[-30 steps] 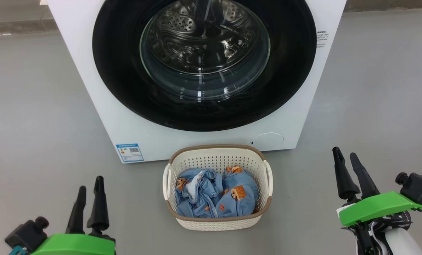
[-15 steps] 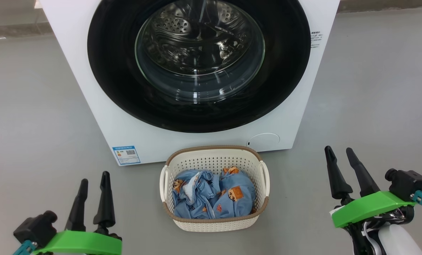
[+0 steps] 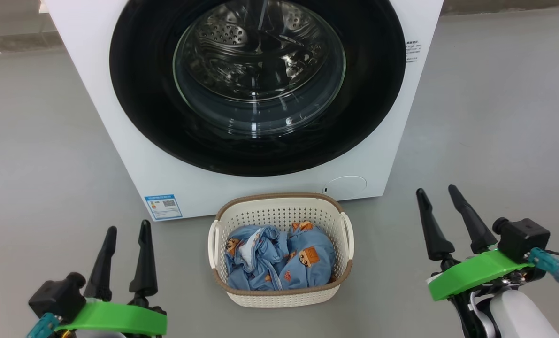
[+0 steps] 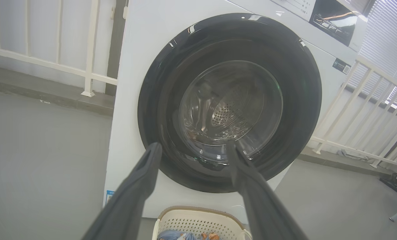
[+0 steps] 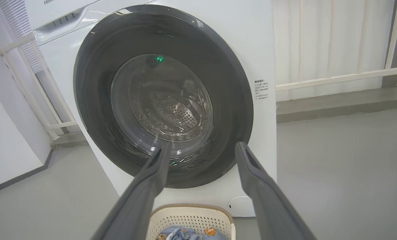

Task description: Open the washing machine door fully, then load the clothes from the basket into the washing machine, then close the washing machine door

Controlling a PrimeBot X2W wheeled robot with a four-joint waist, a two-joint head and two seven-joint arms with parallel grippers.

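Head view: the washing machine [image 3: 119, 141] is seen on a grey floor [image 3: 40, 141], its washing machine door [image 3: 138, 108] closed and a blue label sticker [image 3: 163, 206] fixed at its lower left corner. The basket [image 3: 279, 197] is set just before the machine's foot, with the clothes [image 3: 279, 263] heaped inside it. The left gripper [image 3: 128, 225] and right gripper [image 3: 435, 188] are held well apart from the basket on either side, jaws spread wide, nothing grasped. Left wrist view: the door is framed beyond the parted fingers [image 4: 141, 186], the basket rim below them and a white railing [image 4: 91, 50] behind. Right wrist view: the door is seen ahead of the empty, spread fingers, with the basket beneath them.
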